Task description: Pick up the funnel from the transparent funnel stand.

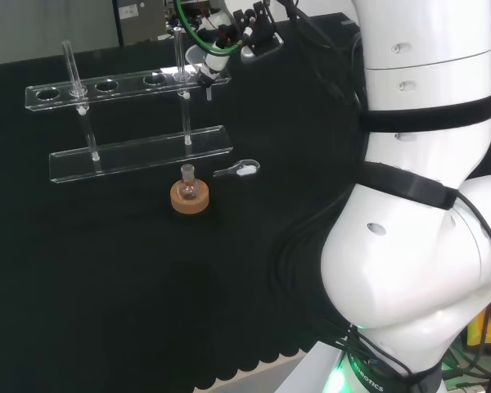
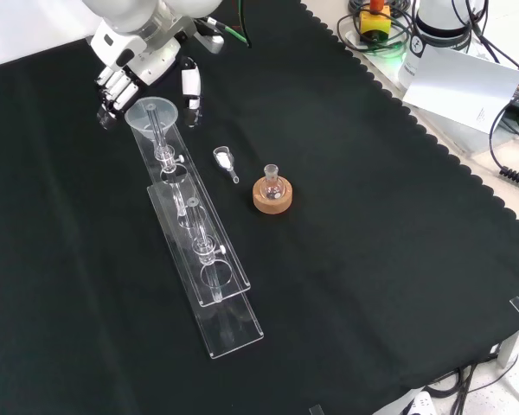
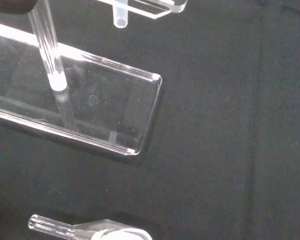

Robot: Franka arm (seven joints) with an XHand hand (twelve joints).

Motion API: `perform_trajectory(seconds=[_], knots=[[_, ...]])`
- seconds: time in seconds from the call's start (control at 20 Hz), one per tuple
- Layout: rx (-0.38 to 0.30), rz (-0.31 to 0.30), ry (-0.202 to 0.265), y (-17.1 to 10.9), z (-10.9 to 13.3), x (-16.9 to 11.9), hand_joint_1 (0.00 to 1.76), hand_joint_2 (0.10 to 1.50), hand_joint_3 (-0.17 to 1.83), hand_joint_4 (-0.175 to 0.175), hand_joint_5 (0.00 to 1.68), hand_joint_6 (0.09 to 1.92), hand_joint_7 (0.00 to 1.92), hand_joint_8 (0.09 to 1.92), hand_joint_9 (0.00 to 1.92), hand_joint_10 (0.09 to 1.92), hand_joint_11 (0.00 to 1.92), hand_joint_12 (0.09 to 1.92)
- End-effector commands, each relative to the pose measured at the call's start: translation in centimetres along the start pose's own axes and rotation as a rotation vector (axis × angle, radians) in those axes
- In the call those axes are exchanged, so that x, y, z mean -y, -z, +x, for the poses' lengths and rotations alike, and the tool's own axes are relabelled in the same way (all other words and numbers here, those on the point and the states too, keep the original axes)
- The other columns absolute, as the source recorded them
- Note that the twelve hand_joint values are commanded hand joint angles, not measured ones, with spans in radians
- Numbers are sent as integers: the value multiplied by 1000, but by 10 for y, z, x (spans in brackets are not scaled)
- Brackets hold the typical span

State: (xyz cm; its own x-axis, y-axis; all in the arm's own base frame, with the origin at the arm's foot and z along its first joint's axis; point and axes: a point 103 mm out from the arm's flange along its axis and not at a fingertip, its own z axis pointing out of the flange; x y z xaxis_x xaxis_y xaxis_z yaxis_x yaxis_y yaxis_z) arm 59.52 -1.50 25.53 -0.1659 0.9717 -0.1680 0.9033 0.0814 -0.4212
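A clear funnel [image 2: 151, 115] sits in the end hole of the transparent funnel stand [image 2: 209, 275], at the stand's far end in the front view. In the head view the funnel [image 1: 203, 72] is at the right end of the stand's top plate [image 1: 106, 86]. My hand [image 2: 124, 69] hovers just above and behind the funnel, open. Its fingers [image 2: 111, 92] are left of the rim and its thumb [image 2: 190, 88] is right of it; I cannot tell whether they touch it. In the wrist view the funnel's stem tip [image 3: 121, 16] pokes out below the top plate, over the stand's base plate [image 3: 115, 107].
A small round flask on a cork ring [image 2: 272, 193] stands right of the stand in the front view. A small clear scoop [image 2: 226, 162] lies between them and also lies close by as the scoop [image 3: 90, 231] in the wrist view. Upright posts [image 1: 72, 70] rise from the stand.
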Motion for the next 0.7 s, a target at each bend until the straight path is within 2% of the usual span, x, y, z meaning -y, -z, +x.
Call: perform_trajectory(seconds=[0.05,0.25,0.7], knots=[[12,-6,3,0,2,-2,593,769,132,-45,48,87,0,511,208,725,61,1430],[23,-18,6,0,5,-5,631,771,153,-51,102,87,61,653,278,709,61,1428],[49,-42,-4,6,8,-7,715,773,251,-47,368,87,261,733,378,653,73,1410]])
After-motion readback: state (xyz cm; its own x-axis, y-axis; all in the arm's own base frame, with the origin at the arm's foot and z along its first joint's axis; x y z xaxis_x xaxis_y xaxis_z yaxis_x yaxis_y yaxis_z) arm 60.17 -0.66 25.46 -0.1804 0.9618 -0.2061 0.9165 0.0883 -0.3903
